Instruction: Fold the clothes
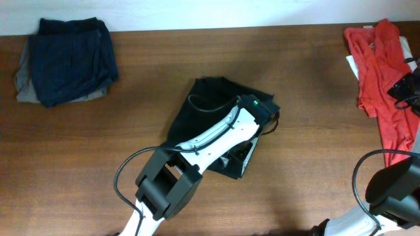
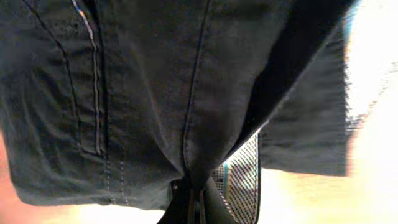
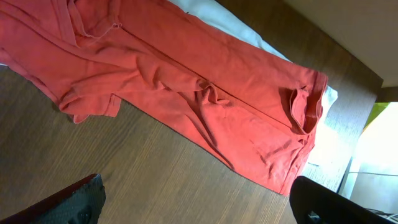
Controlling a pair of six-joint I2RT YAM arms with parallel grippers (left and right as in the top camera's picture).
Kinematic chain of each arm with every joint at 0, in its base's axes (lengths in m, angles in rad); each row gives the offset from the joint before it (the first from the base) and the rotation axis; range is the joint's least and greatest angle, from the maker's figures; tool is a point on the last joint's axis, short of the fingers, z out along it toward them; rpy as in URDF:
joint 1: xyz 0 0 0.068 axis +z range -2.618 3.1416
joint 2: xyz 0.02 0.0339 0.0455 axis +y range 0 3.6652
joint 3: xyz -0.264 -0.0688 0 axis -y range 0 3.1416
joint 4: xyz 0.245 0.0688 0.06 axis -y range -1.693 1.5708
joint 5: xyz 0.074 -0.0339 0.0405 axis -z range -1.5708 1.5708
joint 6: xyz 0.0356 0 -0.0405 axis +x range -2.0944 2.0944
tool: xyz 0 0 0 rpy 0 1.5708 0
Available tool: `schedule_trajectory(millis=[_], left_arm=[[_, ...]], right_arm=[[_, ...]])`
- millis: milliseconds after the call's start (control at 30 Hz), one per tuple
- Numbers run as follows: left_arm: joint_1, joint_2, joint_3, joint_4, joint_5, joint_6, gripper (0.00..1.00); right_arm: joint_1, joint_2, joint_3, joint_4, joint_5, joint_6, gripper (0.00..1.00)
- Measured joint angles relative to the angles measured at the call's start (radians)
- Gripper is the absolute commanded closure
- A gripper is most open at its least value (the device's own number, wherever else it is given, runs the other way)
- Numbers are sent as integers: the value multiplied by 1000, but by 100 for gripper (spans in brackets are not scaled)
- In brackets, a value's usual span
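A large black garment (image 1: 203,111) lies bunched at the table's middle. My left gripper (image 1: 264,110) is over it. In the left wrist view the fingers (image 2: 193,202) are shut on a pinch of the black fabric (image 2: 137,93), which hangs in front of the camera, and a pale mesh lining (image 2: 244,174) shows beside it. A coral-red garment (image 1: 380,72) lies spread at the far right. In the right wrist view my right gripper (image 3: 199,202) is open and empty above bare wood, just short of the red garment (image 3: 205,93).
A folded navy garment (image 1: 69,59) lies on a grey one (image 1: 23,85) at the back left. A white item (image 3: 239,31) lies under the red garment. The table's back edge (image 1: 230,27) meets a pale wall.
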Motion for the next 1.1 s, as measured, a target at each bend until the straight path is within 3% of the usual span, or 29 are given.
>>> schedule_trajectory(millis=[300,500,567,733,900,933,1000,1100], left_arm=[[-47,0,29,80,220,-2,98],[-141,0,29,210,273,-8,72],[-168,0,29,282,297,-14,69],[-193,0,37,311,342,-15,70],[-50,0,111,6,247,-65,71],[-7,0,111,-32,209,-77,84],[64,0,110,-45,145,-99,95],[62,-5,40,47,150,-109,99]], right_arm=[[0,0,0,0,0,0,2],[0,0,0,0,-1,0,2],[0,0,0,0,0,0,2],[0,0,0,0,0,0,2],[0,0,0,0,0,0,2],[0,0,0,0,0,0,2],[0,0,0,0,-1,0,2],[0,0,0,0,0,0,2]])
